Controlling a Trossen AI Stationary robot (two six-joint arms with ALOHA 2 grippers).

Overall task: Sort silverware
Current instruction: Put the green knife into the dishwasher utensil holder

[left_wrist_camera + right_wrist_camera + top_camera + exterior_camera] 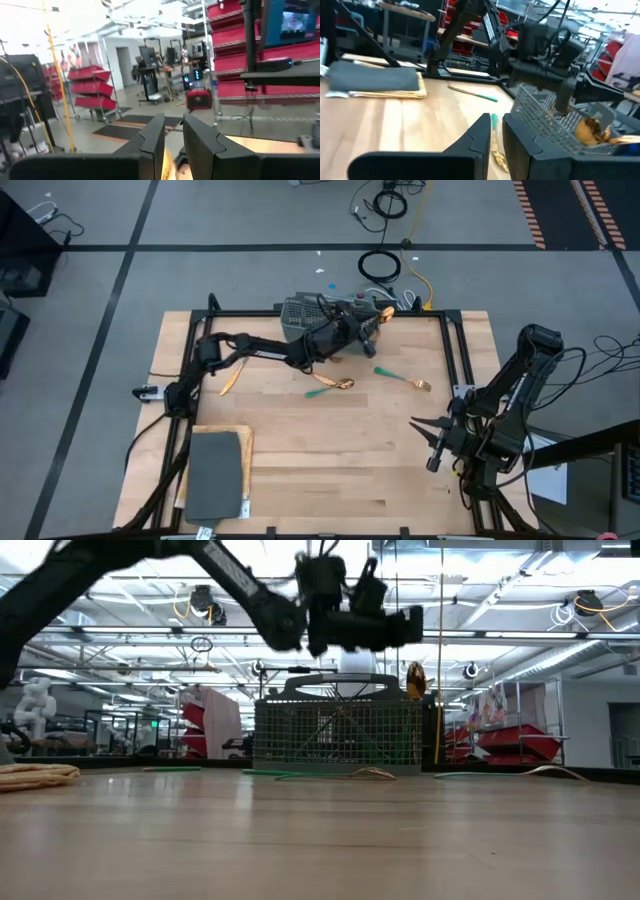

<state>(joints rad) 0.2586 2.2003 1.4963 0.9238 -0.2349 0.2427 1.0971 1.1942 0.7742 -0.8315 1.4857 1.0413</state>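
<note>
Wide bare wood lay open across the tabletop's (330, 470) middle and near edge; the mesh caddy (300, 313) and left arm (270, 348) crowded the far edge, grey mat (214, 474) blocking the near-left corner.

In the high view, the left arm (262, 346) is covering much of the mesh caddy (297, 314) at upper centre, hiding what lies inside. The left tool (372, 323) is sitting too small there to show whether anything is between its fingers. In the low view, the silverware (372, 773) is lying edge-on along the table (320, 840), blurring into thin streaks, so spoons, forks and knives are looking alike.
</note>
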